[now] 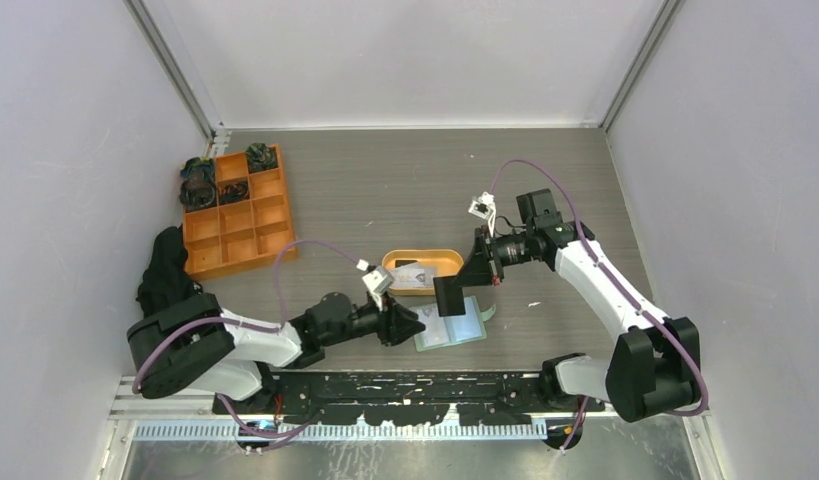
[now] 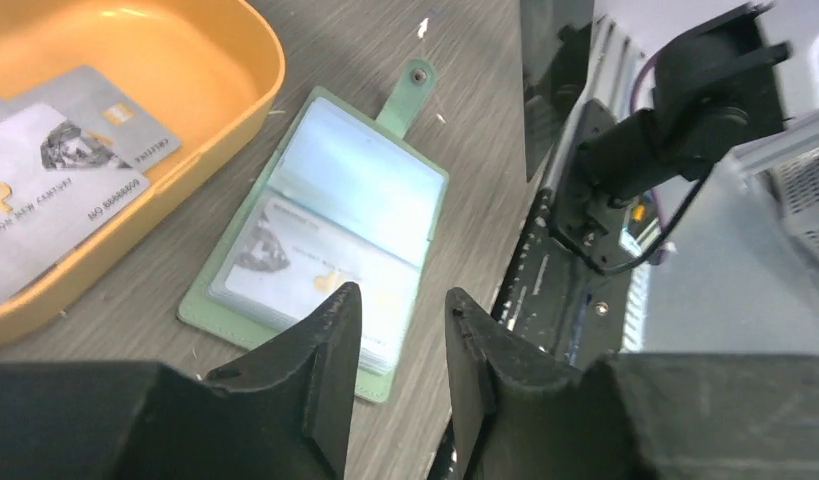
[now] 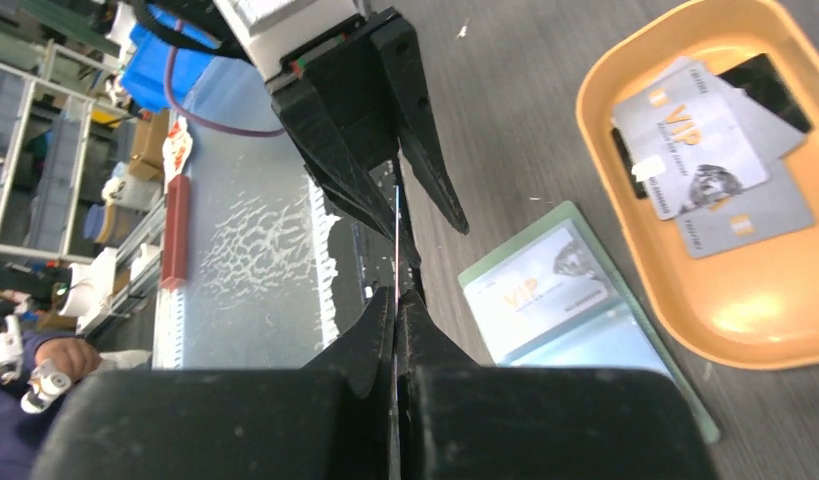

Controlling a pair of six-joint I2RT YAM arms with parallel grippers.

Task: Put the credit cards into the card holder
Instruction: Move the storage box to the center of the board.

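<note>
The sage-green card holder lies open on the table, and a grey VIP card shows in its clear sleeve. My right gripper is shut on a black credit card, held flat above the holder's far side. It appears as a thin line in the right wrist view. My left gripper is open and empty, just off the card holder's left edge. More credit cards, grey over a black one, lie in the orange oval tray.
The orange tray sits right behind the card holder. An orange grid organiser with dark items in its back cells stands at the far left, with a black bundle beside it. The arms' base rail runs along the near edge.
</note>
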